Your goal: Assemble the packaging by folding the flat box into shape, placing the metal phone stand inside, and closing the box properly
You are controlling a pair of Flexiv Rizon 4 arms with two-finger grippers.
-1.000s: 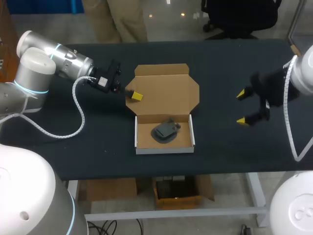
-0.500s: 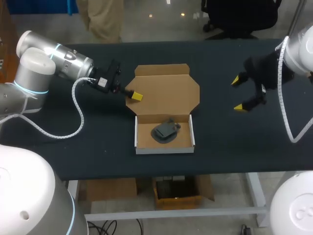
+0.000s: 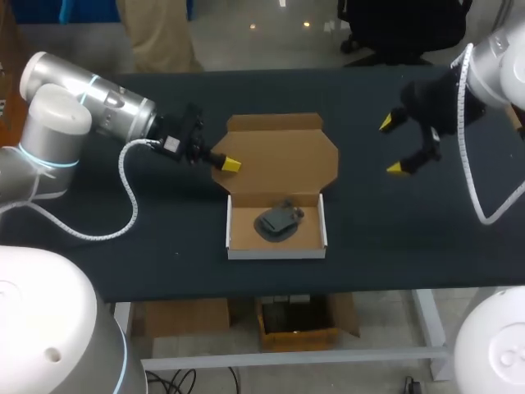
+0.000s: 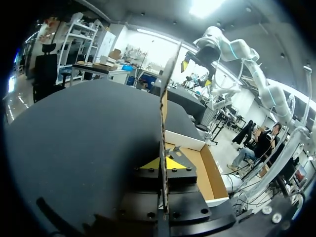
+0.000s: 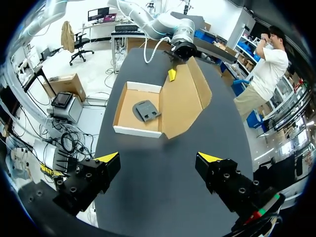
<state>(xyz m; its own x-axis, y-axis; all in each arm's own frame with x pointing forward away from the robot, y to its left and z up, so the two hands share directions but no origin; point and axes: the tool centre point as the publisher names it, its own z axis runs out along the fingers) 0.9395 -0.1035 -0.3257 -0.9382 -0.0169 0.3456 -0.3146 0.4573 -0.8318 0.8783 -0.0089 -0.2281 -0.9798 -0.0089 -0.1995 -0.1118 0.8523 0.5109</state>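
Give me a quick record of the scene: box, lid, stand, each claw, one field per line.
box: folded, open, on the table
lid: open, tilted up
stand: lying inside the box
left claw: shut on the lid's left edge
right claw: open, empty, over the table right of the box

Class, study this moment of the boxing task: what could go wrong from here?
The left gripper pinches the lid only at its side edge, so folding may twist or crease it.
The right gripper is open and apart from the tray; nothing steadies it, so a tug could drag it and shift the loose phone stand.
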